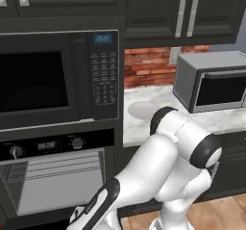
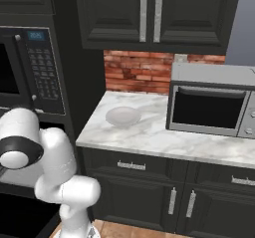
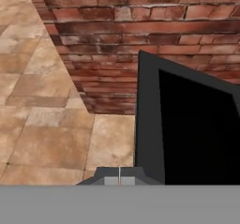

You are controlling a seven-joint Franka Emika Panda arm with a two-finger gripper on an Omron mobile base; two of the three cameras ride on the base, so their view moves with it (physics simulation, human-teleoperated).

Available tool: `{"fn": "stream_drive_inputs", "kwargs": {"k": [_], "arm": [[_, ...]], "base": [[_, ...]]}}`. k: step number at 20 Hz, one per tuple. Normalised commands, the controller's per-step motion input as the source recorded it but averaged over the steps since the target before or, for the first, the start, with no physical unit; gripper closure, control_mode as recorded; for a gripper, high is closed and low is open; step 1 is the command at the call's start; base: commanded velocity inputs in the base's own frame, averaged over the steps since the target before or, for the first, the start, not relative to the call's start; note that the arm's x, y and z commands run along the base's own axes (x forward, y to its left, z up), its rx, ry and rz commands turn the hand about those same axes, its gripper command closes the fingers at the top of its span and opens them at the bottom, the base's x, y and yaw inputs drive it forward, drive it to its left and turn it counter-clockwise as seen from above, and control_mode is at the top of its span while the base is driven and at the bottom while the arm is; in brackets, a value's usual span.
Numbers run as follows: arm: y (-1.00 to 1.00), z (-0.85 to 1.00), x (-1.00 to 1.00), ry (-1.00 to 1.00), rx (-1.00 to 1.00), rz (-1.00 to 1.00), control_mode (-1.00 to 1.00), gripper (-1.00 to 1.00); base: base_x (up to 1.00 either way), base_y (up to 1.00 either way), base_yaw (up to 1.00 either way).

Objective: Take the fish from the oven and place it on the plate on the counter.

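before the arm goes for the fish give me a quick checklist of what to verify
1. oven door open: ok, wire racks show inside.
2. fish seen on a rack: cannot tell.
3. plate on the counter, nothing on it: ok.
4. Landing spot free: ok, the grey microwave stands apart from the plate.
5. claw state: shut, tips together, nothing seen between them.
6. claw aimed at the oven: not ok, hand view faces floor tiles and brick.
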Motion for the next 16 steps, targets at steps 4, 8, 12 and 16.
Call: {"fn": "stream_drive_inputs", "kwargs": {"k": [4, 8, 12, 16], "arm": [[0.11, 0.81, -0.25, -0.42, 0.00, -0.40, -1.00, 1.00], [0.31, 0.79, -0.04, -0.42, 0.00, -0.52, -1.00, 1.00], [0.32, 0.76, -0.10, -0.50, 0.00, -0.56, -1.00, 1.00], [0.07, 0.52, 0.00, -0.57, 0.00, -0.60, -1.00, 1.00]], "base": [[0.00, 0.00, 0.00], [0.00, 0.00, 0.00], [0.00, 0.00, 0.00], [0.00, 0.00, 0.00]]}}
